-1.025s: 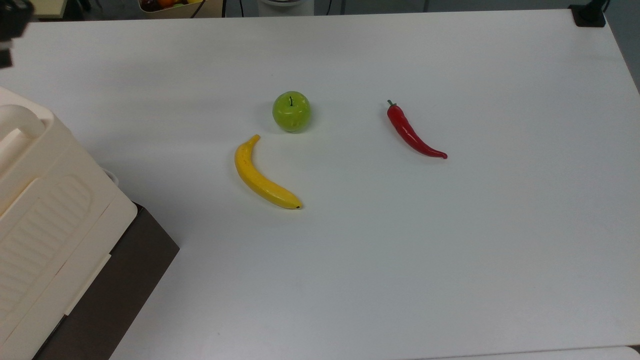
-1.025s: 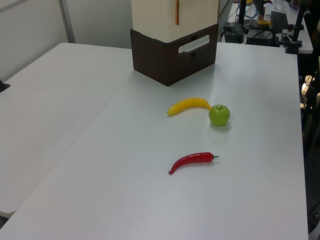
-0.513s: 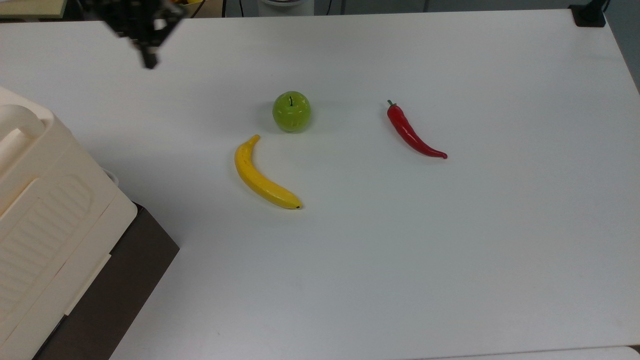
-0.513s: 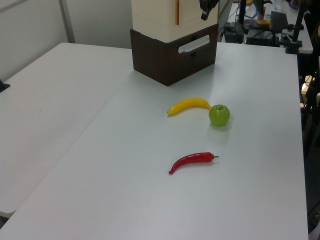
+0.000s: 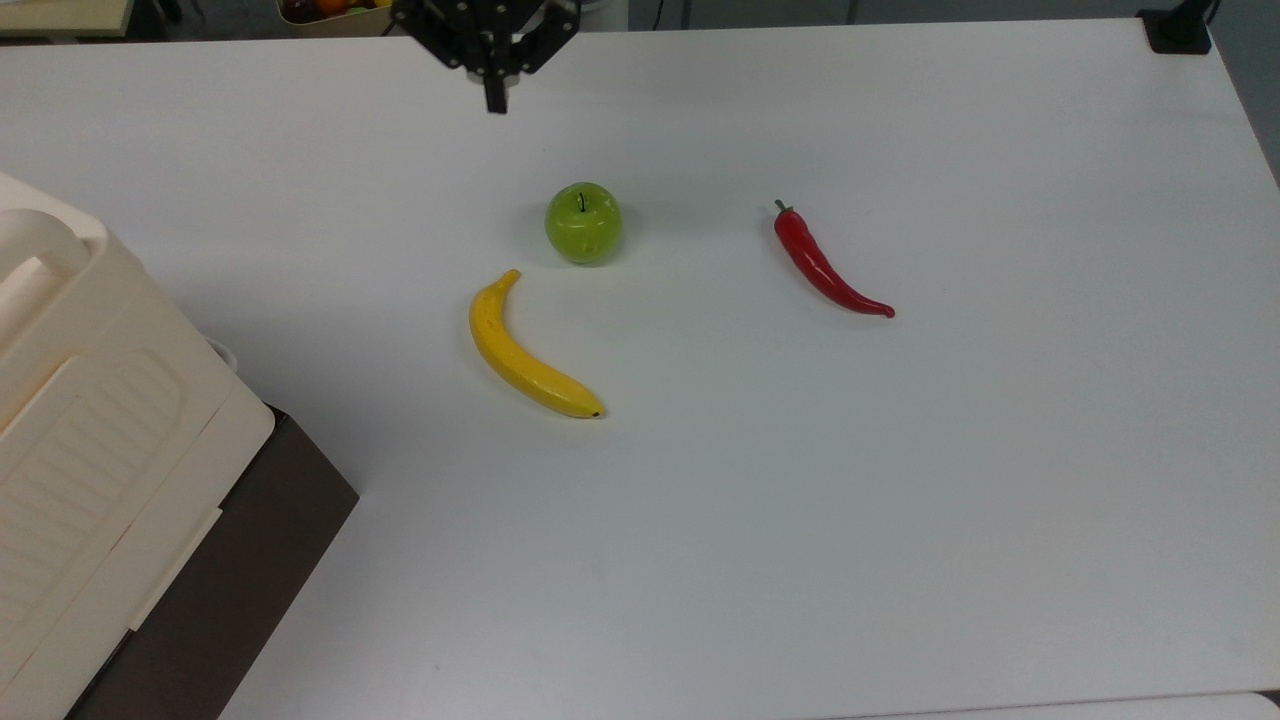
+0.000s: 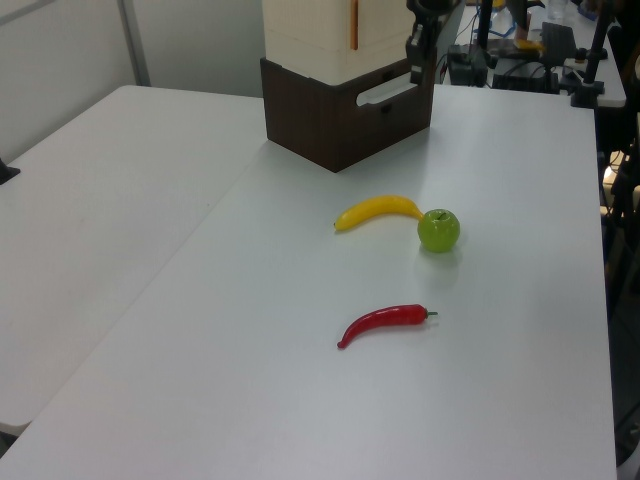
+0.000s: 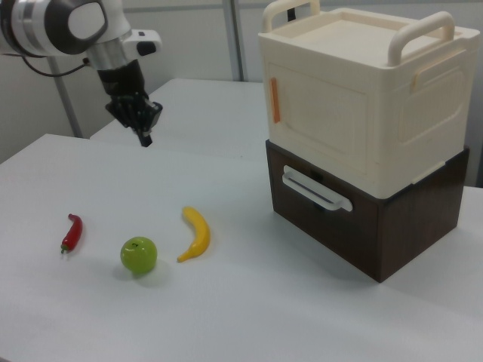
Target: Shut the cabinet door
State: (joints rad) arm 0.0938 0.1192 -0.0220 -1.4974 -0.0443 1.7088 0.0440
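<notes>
Judging from the right view, the cabinet door (image 7: 324, 124) lies flush with the front of the cabinet (image 7: 392, 83), with no gap visible along its edge near the orange handle (image 7: 275, 100). So the closing itself seems done, or very nearly done. If a last push is needed, I think it is best to press with the flat side of the fingers on the smooth panel close to the handle edge, far from the hinge, slowly and straight toward the body. A push that is too strong could slide the cream unit on the dark brown base (image 7: 377, 226) under it.

The cabinet stands at the top view's left lower corner of the counter (image 5: 900, 500), and at the right view's right side.

The end effector (image 7: 145, 138) hangs in the air above the counter, well apart from the cabinet. In the top view the end effector (image 5: 495, 103) is near the far edge, beyond the green apple (image 5: 583, 222). Its fingers point downward and are pressed together, with nothing between them. The wrist above it is almost vertical. The banana (image 5: 525, 350) and the red chilli (image 5: 825, 265) lie untouched on the counter.
</notes>
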